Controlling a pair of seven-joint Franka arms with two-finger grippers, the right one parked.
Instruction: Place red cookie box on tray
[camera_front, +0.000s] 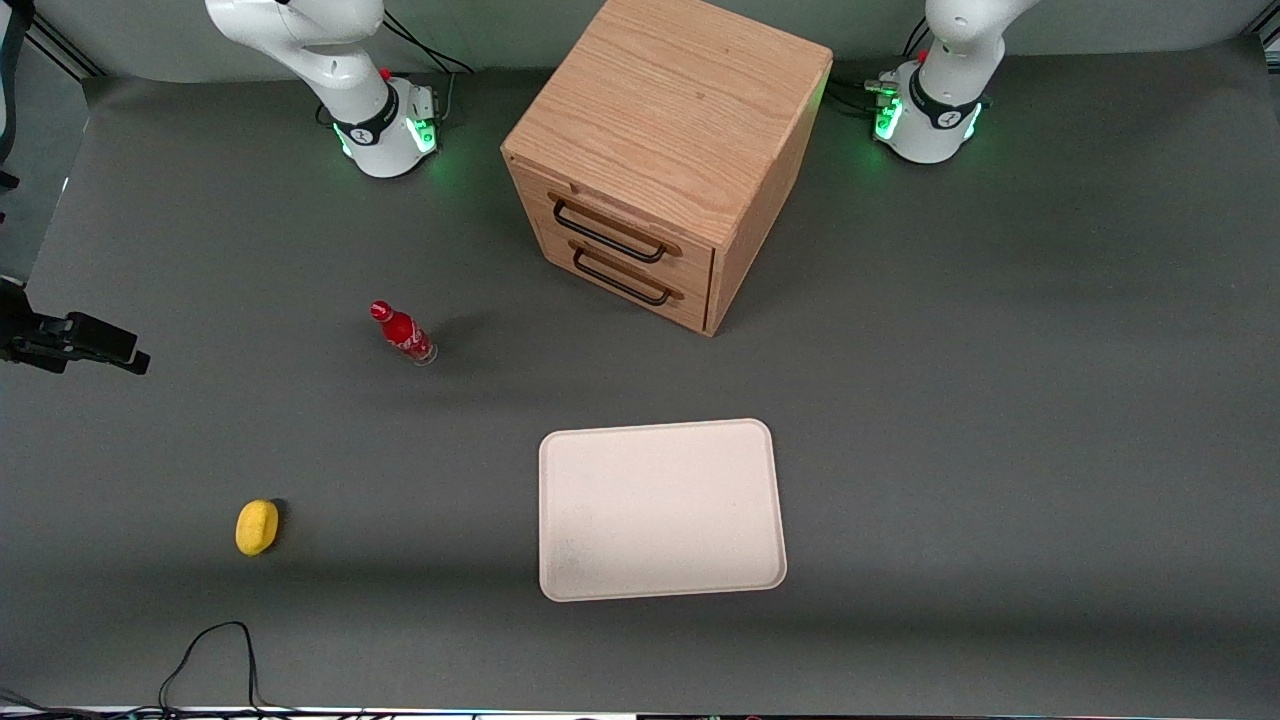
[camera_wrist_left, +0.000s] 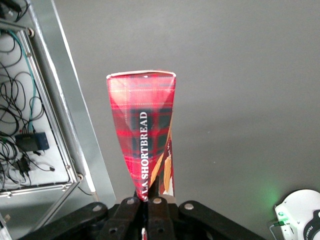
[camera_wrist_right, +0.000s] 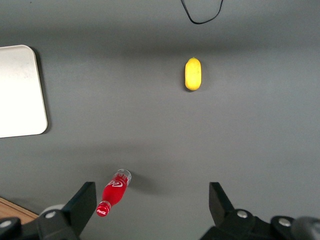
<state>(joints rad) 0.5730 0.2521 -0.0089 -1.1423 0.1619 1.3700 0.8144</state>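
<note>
The red cookie box (camera_wrist_left: 142, 125), tartan-patterned with "SHORTBREAD" in white letters on its narrow side, hangs high above the grey table in the left wrist view. My left gripper (camera_wrist_left: 150, 197) is shut on its end, the black fingers pinching the carton. Neither the gripper nor the box shows in the front view. The cream-white tray (camera_front: 660, 510) lies flat with nothing on it, nearer to the front camera than the wooden cabinet; its corner also shows in the right wrist view as the tray (camera_wrist_right: 20, 90).
A wooden two-drawer cabinet (camera_front: 665, 160) stands between the arm bases. A small red bottle (camera_front: 403, 333) and a yellow oval object (camera_front: 256, 526) sit toward the parked arm's end. A metal table frame with cables (camera_wrist_left: 65, 125) runs beside the held box.
</note>
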